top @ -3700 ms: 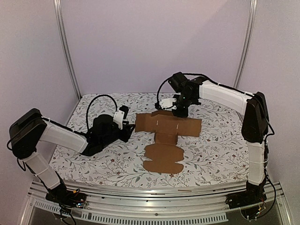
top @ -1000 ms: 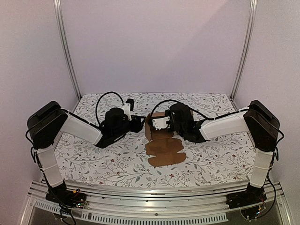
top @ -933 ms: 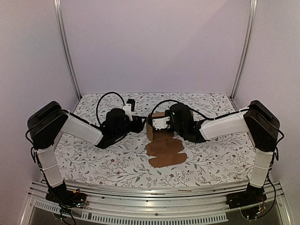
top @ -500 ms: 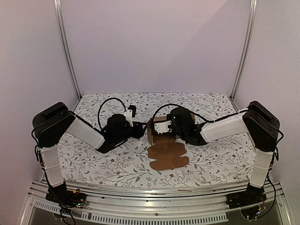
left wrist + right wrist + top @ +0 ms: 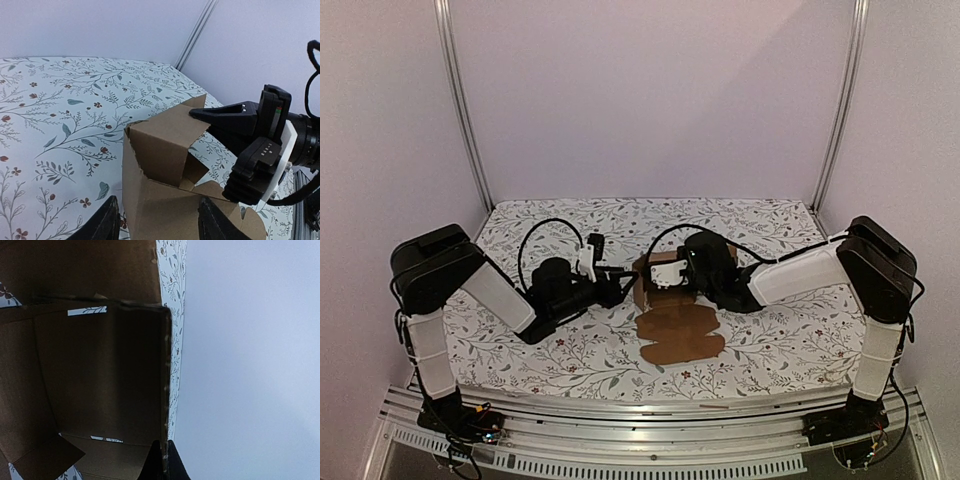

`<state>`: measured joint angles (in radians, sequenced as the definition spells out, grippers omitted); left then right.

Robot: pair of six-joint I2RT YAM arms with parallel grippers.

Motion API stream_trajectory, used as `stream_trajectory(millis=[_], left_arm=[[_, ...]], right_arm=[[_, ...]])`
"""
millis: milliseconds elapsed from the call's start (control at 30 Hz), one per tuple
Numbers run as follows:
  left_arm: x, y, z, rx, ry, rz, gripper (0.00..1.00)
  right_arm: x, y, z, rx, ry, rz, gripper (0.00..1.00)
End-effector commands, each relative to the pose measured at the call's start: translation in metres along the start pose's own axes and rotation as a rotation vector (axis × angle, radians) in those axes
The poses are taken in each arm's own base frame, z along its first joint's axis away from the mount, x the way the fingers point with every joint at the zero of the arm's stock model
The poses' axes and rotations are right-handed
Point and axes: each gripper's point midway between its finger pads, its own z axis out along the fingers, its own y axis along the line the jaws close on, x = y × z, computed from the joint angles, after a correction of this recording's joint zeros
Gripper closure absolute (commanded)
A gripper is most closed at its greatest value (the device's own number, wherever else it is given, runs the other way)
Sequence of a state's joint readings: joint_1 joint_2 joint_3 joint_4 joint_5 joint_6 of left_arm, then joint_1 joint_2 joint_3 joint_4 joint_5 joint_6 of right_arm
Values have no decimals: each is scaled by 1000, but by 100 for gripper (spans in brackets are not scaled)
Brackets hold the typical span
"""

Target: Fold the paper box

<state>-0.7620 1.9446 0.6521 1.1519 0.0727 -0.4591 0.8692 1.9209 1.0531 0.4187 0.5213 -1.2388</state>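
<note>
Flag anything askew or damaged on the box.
Nothing damaged. The paper box is half-formed: one inner flap leans inward at a slant, and its long panel lies flat on the table.

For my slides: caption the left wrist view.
Left gripper, open, faces the half-folded paper box; right gripper pinches a raised panel.

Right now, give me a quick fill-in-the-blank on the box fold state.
The right gripper is ___ on a wall of the paper box. The left gripper is ___, its fingers either side of the box's corner. The box's big flap lies ___ on the table. Missing: shut; open; flat.
</note>
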Motion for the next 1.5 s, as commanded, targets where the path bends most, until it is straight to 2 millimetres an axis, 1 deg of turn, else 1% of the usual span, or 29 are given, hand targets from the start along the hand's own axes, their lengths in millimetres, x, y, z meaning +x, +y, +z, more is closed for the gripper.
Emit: stream_trajectory(millis=[0, 67, 200, 367, 600, 867, 1033, 1167, 1267, 1333, 1467], left_arm=[[8, -22, -1, 110, 9, 1, 47], [14, -20, 2, 107, 35, 7, 47], [26, -12, 10, 75, 69, 14, 47], [33, -8, 18, 65, 87, 14, 47], [37, -5, 31, 65, 113, 41, 48], [39, -7, 42, 77, 143, 76, 50], [39, 1, 47, -1, 140, 108, 56], [38, -12, 48, 45, 118, 125, 56], [41, -15, 49, 47, 106, 131, 56], [41, -17, 49, 51, 82, 134, 54], [37, -25, 48, 64, 18, 150, 52]], right_arm=[[2, -2, -5, 2, -5, 15, 100], [2, -2, -5, -2, -7, 14, 100], [1, -1, -6, -11, -10, 21, 100], [1, 1, -8, -29, -15, 23, 100], [-1, 11, -10, -92, -32, 17, 100], [-2, 11, -11, -124, -20, 41, 100], [0, 12, -11, -148, -4, 66, 100], [0, 9, -13, -169, 10, 93, 100], [0, 7, -15, -180, 15, 116, 100], [1, 7, -16, -189, 21, 125, 100], [1, 11, -18, -219, 28, 144, 100]])
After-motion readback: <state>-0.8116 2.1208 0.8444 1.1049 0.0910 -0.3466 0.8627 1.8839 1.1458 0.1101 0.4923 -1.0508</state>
